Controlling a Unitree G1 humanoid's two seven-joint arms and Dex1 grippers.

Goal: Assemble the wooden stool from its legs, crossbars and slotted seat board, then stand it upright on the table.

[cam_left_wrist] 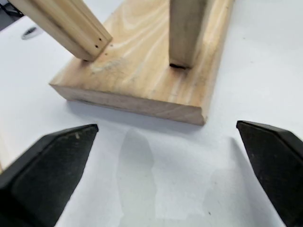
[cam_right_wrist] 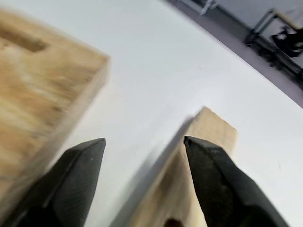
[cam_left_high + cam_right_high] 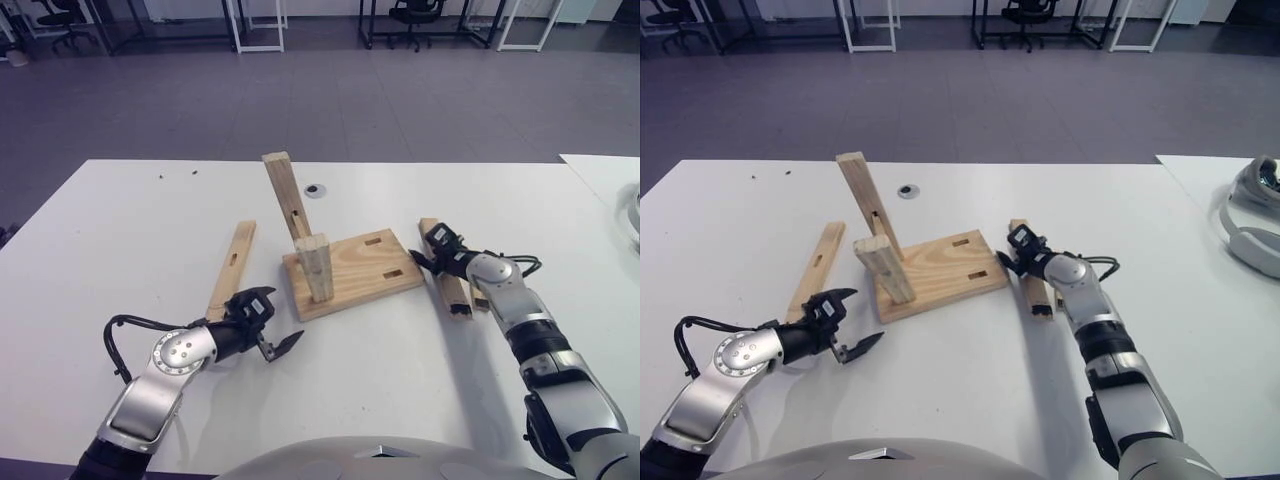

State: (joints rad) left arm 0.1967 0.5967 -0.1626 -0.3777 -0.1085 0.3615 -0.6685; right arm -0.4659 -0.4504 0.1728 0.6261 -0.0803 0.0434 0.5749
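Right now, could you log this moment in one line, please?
seat board: upright leg, tilted leg slotted | left gripper: open, empty | right gripper: open over loose leg | spare leg: flat, left of board

A small round grey-and-black disc (image 3: 316, 190) lies at twelve o'clock, two dark specks (image 3: 161, 177) at ten. A white-and-grey headset (image 3: 1252, 215) rests at three o'clock. Black wheeled office chairs (image 3: 413, 12) stand on the grey floor (image 3: 400, 100) beyond.
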